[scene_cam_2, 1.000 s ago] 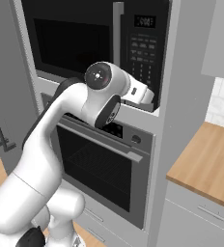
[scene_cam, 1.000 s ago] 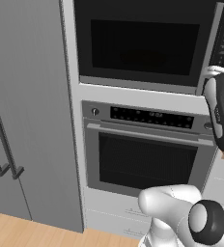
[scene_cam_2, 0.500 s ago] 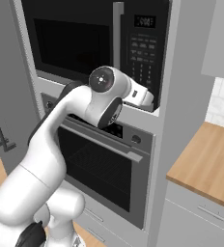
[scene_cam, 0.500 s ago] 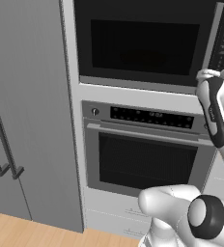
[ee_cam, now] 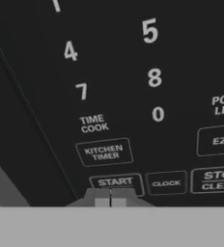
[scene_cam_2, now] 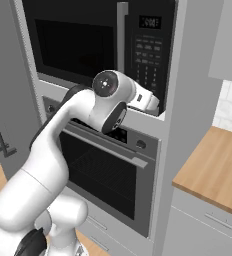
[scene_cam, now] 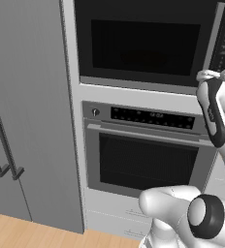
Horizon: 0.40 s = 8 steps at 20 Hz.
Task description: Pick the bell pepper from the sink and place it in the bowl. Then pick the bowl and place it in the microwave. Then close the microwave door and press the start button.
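Observation:
The black microwave [scene_cam: 143,43] is built in above the oven, and its door [scene_cam_2: 73,42] with the dark glass window stands shut. The keypad strip [scene_cam_2: 147,50] runs down its right side. My gripper [ee_cam: 110,201] is shut with nothing in it, its fingertips [ee_cam: 102,201] pressed together right under the START button [ee_cam: 115,182], touching or nearly touching the panel. In the right base view my hand [scene_cam_2: 147,101] reaches the keypad's lower edge. The bell pepper and the bowl are hidden, and the sink is out of view.
An oven [scene_cam: 148,160] with a long bar handle and a control strip sits under the microwave. A tall grey fridge [scene_cam: 27,121] stands to the left. A wooden counter [scene_cam_2: 213,170] lies to the right, past a grey cabinet wall.
My forearm and hand have crept slightly down and to the right in the right base view. The microwave door has stayed shut and the gripper has stayed shut.

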Motion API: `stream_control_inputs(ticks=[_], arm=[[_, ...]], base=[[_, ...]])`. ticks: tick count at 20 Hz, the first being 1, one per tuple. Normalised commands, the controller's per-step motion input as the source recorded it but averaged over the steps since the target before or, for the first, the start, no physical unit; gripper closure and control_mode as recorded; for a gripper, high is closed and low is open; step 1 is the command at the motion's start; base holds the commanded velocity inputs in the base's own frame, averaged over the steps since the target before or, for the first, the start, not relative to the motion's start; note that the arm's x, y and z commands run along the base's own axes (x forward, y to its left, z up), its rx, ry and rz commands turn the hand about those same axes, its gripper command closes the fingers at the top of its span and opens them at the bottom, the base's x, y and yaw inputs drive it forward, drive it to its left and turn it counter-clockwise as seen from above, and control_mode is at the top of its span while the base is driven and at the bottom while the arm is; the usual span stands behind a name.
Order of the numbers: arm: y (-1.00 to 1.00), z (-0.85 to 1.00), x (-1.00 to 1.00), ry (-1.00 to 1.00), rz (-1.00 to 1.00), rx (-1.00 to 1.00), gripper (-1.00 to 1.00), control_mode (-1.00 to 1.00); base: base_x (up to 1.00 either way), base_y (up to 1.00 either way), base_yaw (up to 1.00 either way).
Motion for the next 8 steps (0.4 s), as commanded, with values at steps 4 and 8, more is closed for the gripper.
stream_control_inputs(ticks=[4,8], arm=[[-0.33,0.0,0.35,0.0,0.01,0.0,1.0,-1.0],[-0.31,0.02,0.25,0.0,0.02,0.0,1.0,-1.0]], base=[[0.0,0.0,0.0],[0.0,0.0,0.0]])
